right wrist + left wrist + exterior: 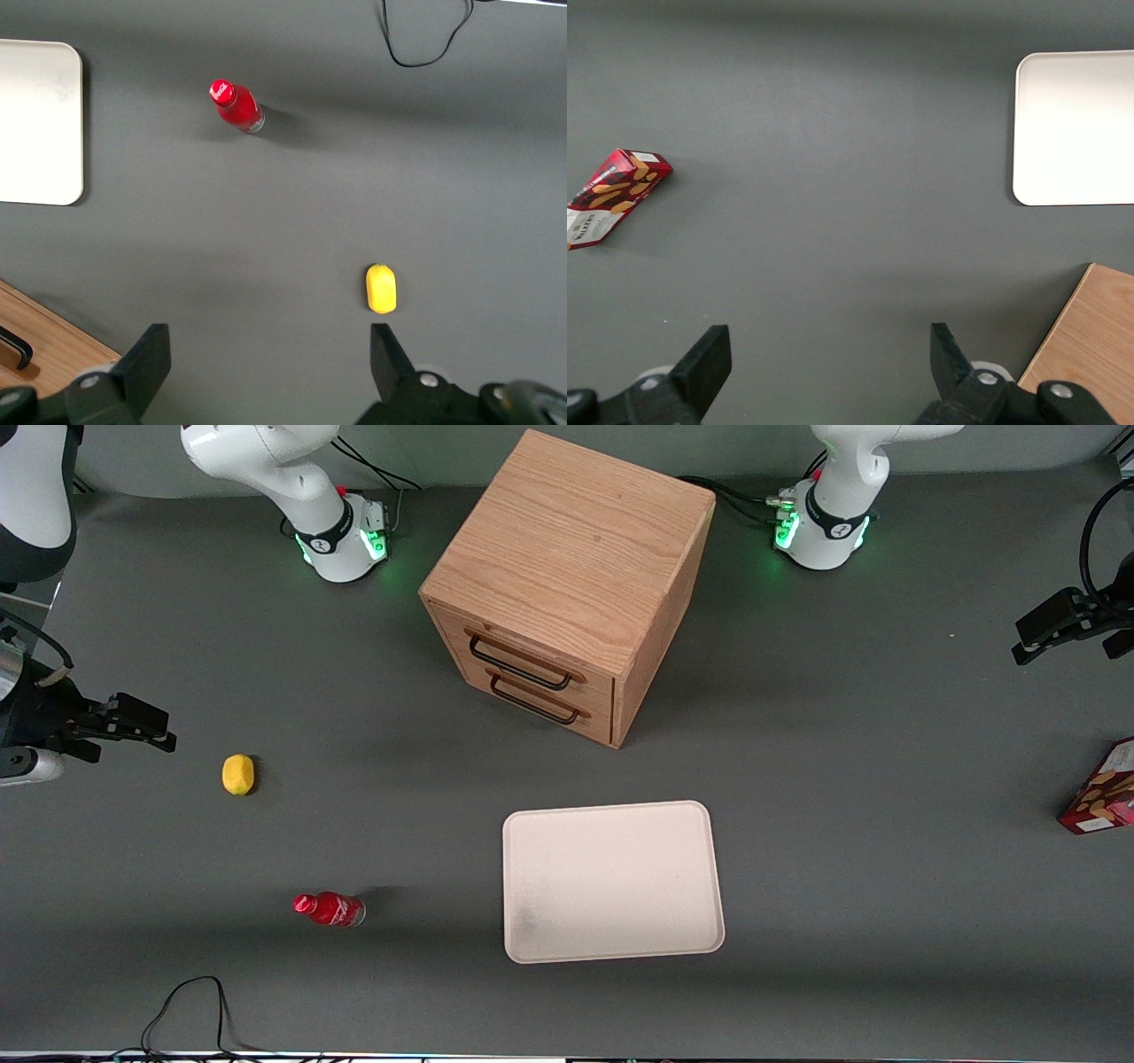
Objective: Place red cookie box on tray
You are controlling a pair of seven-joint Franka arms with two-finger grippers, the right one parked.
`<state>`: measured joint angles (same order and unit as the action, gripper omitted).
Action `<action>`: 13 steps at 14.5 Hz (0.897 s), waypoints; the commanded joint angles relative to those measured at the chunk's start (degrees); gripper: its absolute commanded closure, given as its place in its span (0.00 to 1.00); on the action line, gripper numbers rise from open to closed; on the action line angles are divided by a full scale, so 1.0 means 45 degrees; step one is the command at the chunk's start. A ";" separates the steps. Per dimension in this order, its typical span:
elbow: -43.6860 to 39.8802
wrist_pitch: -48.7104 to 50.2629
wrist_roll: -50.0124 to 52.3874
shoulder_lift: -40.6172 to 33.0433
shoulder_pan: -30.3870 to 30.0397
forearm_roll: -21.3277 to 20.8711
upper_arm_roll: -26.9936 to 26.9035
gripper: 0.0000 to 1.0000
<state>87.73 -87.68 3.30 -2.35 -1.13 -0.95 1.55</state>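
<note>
We had not yet begun the reach: our gripper (824, 372) hung with fingers spread wide and empty above bare table, well apart from the red cookie box (613, 199) lying flat toward the working arm's end, so next we needed to travel there, away from the tray (611, 881).

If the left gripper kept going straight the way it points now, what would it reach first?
Most likely bare table. The left gripper, fingers open, points down at empty grey surface; the red cookie box lies off to one side and the tray to the other. Height above the table is unclear.
</note>
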 commanded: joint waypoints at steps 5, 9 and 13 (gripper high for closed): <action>0.0270 0.0109 -0.0049 -0.0297 0.0252 0.0095 -0.0247 0.00; 0.0270 0.0109 -0.0068 -0.0297 0.0271 0.0075 -0.0247 0.00; 0.0309 0.0109 -0.0904 -0.0239 0.0233 0.0095 -0.0324 0.00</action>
<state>88.01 -87.67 2.11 -2.35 -1.10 -0.94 1.35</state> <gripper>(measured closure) 0.000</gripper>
